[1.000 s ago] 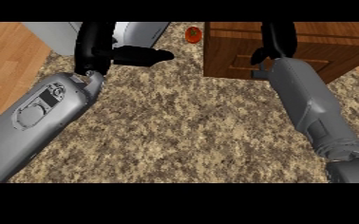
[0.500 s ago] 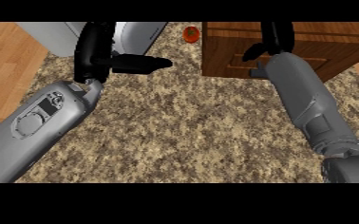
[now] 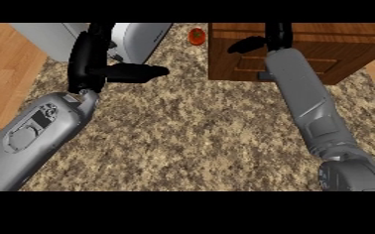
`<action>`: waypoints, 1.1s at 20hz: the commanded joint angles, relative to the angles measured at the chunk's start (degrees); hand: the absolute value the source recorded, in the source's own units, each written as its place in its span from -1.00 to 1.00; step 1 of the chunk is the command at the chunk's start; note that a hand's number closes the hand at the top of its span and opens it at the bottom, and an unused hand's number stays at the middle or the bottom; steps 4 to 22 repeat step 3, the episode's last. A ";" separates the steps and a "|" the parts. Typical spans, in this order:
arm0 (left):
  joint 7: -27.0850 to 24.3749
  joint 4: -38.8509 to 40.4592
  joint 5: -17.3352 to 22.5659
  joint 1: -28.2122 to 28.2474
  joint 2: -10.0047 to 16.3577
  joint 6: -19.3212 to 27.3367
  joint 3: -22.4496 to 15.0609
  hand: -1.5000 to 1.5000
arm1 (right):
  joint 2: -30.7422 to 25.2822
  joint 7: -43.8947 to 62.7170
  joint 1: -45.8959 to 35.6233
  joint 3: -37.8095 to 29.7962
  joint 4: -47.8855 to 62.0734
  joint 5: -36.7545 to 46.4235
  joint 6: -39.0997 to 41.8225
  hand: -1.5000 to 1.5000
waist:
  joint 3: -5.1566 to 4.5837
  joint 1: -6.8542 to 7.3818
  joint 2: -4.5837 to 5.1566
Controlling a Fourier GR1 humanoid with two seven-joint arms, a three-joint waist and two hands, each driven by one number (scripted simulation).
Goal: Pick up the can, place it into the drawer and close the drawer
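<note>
The wooden drawer unit [image 3: 322,54] stands at the far right of the speckled tabletop [image 3: 190,129]; its inside does not show. One red can [image 3: 196,35] sits on the tabletop just left of it, beside a grey appliance [image 3: 143,37], apart from both hands. It looks round, so its long axis cannot be told. The left hand [image 3: 92,59] is spread, thumb out, holding nothing. The right hand [image 3: 275,37] lies over the unit, cut by the top edge; its state cannot be told.

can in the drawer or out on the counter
Out. The can sits on the speckled counter, just left of the wooden drawer unit, outside its wooden side.
</note>
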 commanded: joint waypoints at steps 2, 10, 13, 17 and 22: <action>-0.64 -1.88 0.28 2.95 1.00 -1.79 1.82 -1.00 | 2.49 -0.62 -3.67 -4.85 -1.00 -6.75 1.23 -1.00 | -0.30 0.18 -0.56; 0.32 -4.16 -1.63 3.13 1.36 0.56 0.94 -1.00 | -0.02 0.43 -4.60 -4.86 -0.58 -6.77 3.48 -1.00 | -0.28 0.25 -0.75; 0.32 -4.16 -1.63 3.13 1.36 0.56 0.94 -1.00 | -0.02 0.43 -4.60 -4.86 -0.58 -6.77 3.48 -1.00 | -0.28 0.25 -0.75; 0.32 -4.16 -1.63 3.13 1.36 0.56 0.94 -1.00 | -0.02 0.43 -4.60 -4.86 -0.58 -6.77 3.48 -1.00 | -0.28 0.25 -0.75; 0.32 -4.16 -1.63 3.13 1.36 0.56 0.94 -1.00 | -0.02 0.43 -4.60 -4.86 -0.58 -6.77 3.48 -1.00 | -0.28 0.25 -0.75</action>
